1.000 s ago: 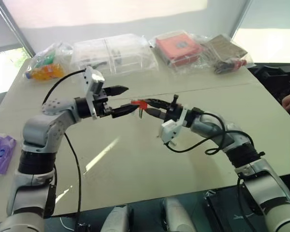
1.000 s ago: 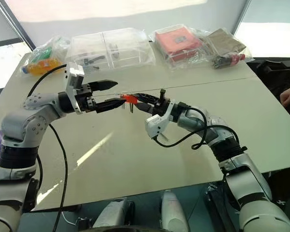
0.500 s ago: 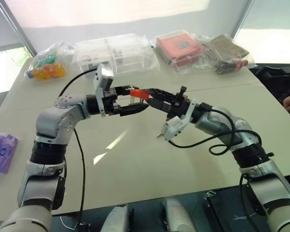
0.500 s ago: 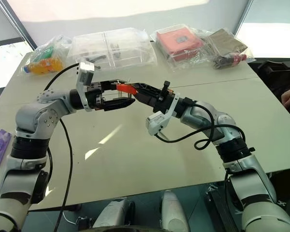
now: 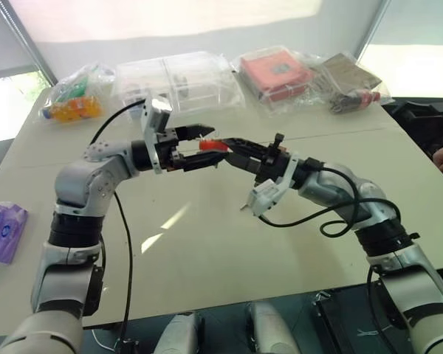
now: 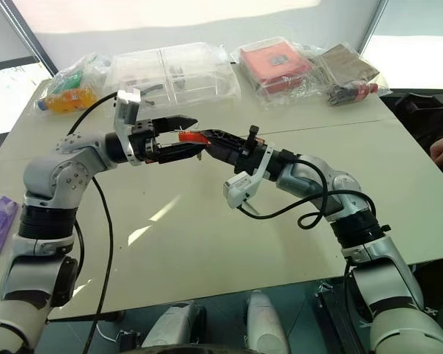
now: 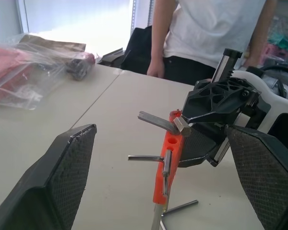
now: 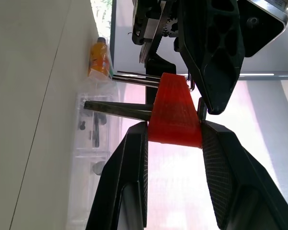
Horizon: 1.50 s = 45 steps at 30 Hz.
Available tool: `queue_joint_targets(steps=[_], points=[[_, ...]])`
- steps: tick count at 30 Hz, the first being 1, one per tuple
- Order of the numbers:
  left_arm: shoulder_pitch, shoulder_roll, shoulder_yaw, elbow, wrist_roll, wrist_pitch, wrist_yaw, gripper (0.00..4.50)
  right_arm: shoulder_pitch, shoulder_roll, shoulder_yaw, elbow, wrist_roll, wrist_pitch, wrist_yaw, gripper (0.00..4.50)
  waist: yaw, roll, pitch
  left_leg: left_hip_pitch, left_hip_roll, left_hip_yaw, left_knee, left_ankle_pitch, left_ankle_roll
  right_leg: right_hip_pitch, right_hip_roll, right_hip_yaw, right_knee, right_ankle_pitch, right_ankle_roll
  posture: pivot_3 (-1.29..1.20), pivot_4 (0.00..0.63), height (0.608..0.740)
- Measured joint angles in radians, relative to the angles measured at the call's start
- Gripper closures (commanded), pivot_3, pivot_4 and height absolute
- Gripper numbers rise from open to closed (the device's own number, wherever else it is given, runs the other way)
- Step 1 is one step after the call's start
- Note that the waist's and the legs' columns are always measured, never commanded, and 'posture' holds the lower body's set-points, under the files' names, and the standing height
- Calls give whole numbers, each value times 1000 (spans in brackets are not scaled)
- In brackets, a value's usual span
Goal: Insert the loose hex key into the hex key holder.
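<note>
Hex key holder [image 8: 174, 112] pinched in right pincer [image 8: 173, 143].

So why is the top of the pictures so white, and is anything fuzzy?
In the eye views, daylight through the window blind washes out the top, and a bright streak glares on the table. In the left wrist view, the left gripper's fingers sit close and soft, while the hex key holder looks sharper. In the right wrist view, the background behind the holder is blown out pale.

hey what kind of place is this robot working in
Probably a robot test room or lab: a plain pale table by bright windows, bagged parts and clear plastic boxes along its far edge, and a person standing close by.
</note>
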Motion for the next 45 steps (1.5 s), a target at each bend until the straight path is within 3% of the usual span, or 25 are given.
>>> queue_joint_targets(steps=[1, 2, 3, 10, 24, 25, 30, 36, 39, 42, 45], points=[[0, -2, 0, 0, 0, 0, -1, 0, 0, 0, 0, 0, 0, 0, 1, 3502, 0, 0, 0, 0, 0, 0, 0, 0, 0, 0, 0, 0, 0, 0, 0, 0, 150, 740], [0, -2, -1, 1, 1, 0, -1, 549, 1, 0, 0, 0, 0, 0, 2, 3502, 0, 0, 0, 0, 0, 0, 0, 0, 0, 0, 0, 0, 0, 0, 0, 0, 150, 740], [0, -2, -3, 2, 4, -2, -2, 808, 1, 0, 0, 0, 0, 1, 4, 3502, 0, 0, 0, 0, 0, 0, 0, 0, 0, 0, 0, 0, 0, 0, 0, 0, 150, 740], [1, -4, -21, 17, 22, -7, -35, 4238, 2, 0, -1, -1, 1, 6, 12, 3502, 0, 0, 0, 0, 0, 0, 0, 0, 0, 0, 0, 0, 0, 0, 0, 0, 150, 740], [1, -8, -29, 30, 25, -7, -40, 4284, 9, -5, -1, -9, 5, 16, 30, 3502, 0, 0, 0, 0, 0, 0, 0, 0, 0, 0, 0, 0, 0, 0, 0, 0, 150, 740], [1, -9, -30, 31, 26, -7, -40, 4284, 9, -6, -1, -9, 7, 17, 34, 2438, 0, 0, 0, 0, 0, 0, 0, 0, 0, 0, 0, 0, 0, 0, 0, 0, 150, 740], [1, -12, -39, 33, 59, -30, -27, 4284, 12, -8, 0, -9, 35, 27, 68, 42, 0, 0, 0, 0, 0, 0, 0, 0, 0, 0, 0, 0, 0, 0, 0, 0, 150, 740], [11, -12, -42, 23, 89, -59, -14, 4284, 50, -40, 1, -10, 119, 80, 184, 42, 1, 0, 0, 0, 0, 0, 1, 0, 0, 0, 0, 0, 0, 0, 0, 0, 150, 740], [43, -12, -42, -7, 104, -74, 7, 4284, 115, -25, -35, -51, 327, 321, 345, 42, 1, 0, 0, 0, 0, 0, 1, 0, 0, 1, 0, 0, 0, 0, 0, 0, 150, 740], [64, -15, -41, -39, 108, -74, 37, 4284, 160, 10, -109, -195, 585, 825, 523, 42, 4, 0, 0, -1, 0, -1, 2, 0, 1, 1, -1, 0, 0, 0, 0, 0, 150, 740], [76, -19, -39, -74, 107, -72, 63, 4284, 163, -70, -130, -369, 769, 1320, 684, 42, 11, 0, 0, -1, 0, -2, 2, -1, 3, 1, -1, 0, 0, 0, 0, 0, 150, 740]])
